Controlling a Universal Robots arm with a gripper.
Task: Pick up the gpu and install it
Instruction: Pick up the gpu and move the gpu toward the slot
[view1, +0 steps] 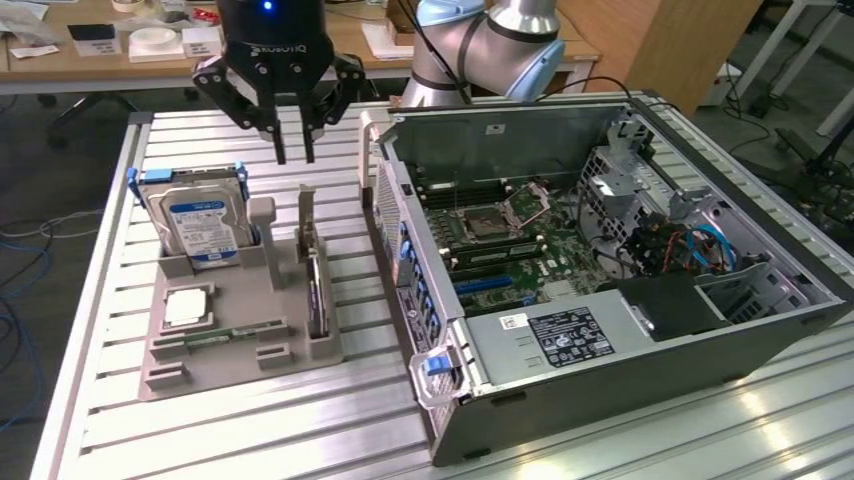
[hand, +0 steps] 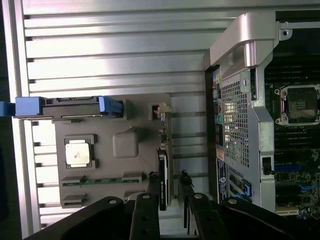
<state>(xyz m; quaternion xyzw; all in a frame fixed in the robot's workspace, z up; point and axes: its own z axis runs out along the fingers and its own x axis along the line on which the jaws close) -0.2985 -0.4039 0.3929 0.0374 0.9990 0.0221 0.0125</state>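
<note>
Currently the gpu (view1: 316, 293) stands on edge in a slot of the grey moulded tray (view1: 267, 300), a thin dark card seen edge-on. The gripper (view1: 295, 158) hovers above it, black fingers slightly spread, gripping nothing. The open computer case (view1: 641, 385) lies just beside the tray on the ribbed aluminium table (view1: 267, 430).

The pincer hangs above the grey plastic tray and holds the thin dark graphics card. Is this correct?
Not quite. The pincer hangs above the grey plastic tray but holds nothing: the thin dark graphics card stands on edge in a tray slot, as the exterior view shows.
</note>
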